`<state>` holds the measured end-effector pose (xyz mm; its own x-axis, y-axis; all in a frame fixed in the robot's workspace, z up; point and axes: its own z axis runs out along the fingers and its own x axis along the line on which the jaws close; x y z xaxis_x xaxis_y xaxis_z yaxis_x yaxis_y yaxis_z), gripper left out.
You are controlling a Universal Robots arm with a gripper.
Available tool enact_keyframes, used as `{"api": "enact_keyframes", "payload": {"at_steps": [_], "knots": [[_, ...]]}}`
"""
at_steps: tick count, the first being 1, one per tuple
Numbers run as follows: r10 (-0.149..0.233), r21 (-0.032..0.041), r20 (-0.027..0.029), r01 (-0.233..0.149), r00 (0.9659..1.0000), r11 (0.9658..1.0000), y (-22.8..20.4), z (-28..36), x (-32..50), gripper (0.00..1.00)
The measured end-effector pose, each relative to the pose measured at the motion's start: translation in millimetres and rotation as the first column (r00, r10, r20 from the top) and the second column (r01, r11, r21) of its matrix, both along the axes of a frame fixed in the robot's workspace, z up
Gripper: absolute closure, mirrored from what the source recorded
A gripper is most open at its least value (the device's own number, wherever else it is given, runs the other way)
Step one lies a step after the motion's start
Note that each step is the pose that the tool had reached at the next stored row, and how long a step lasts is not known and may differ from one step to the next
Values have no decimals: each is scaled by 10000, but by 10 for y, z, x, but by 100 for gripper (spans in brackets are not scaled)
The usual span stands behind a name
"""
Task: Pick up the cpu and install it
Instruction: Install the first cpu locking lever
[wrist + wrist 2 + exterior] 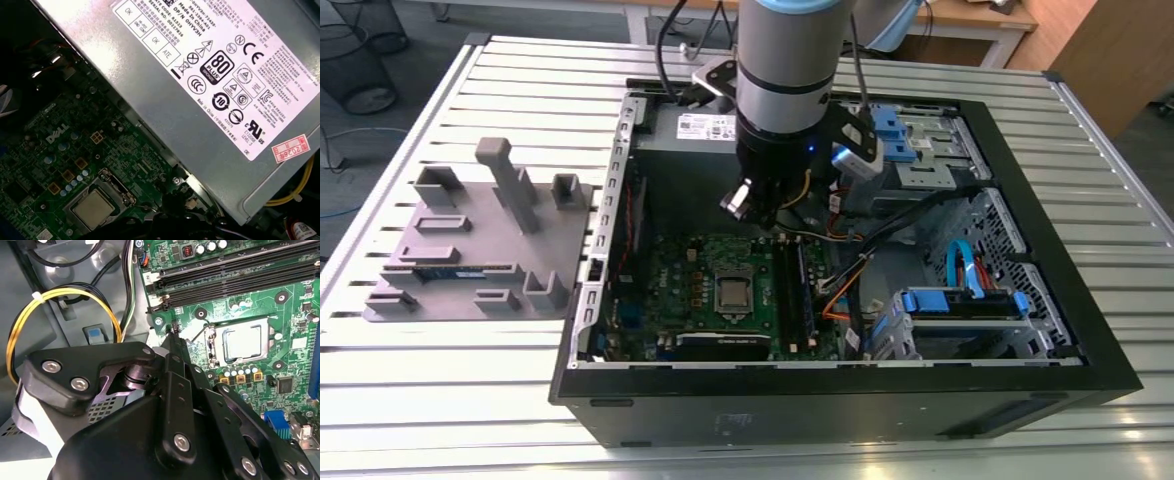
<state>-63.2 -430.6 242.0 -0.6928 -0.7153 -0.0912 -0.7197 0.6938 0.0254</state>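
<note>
- The open black metal computer case [1067, 380] fills the exterior view's centre and right, on the slatted metal table [440, 420].
- The flat grey moulded plastic tray [467, 255] lies at mid-left.
- The green motherboard [680, 285] lies in the case's lower left, with the small square silver-topped cpu [735, 293] at its middle.
- The arm's gripper [765, 205] hangs above, at upper centre.

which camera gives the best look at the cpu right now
The second wrist view: the cpu sits unobstructed in its socket frame on the green board. The first wrist view shows it darker, near the picture's edge. In the exterior view it is tiny.
</note>
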Motion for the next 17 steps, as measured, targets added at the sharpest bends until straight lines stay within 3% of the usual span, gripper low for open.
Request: {"api": "enact_keyframes", "payload": {"at_steps": [8,17], "knots": [[23,-146,4,-23,10000,9999,-17,-2,-13,89],[54,-272,4,-54,10000,9996,-77,-1,-24,89]]}}
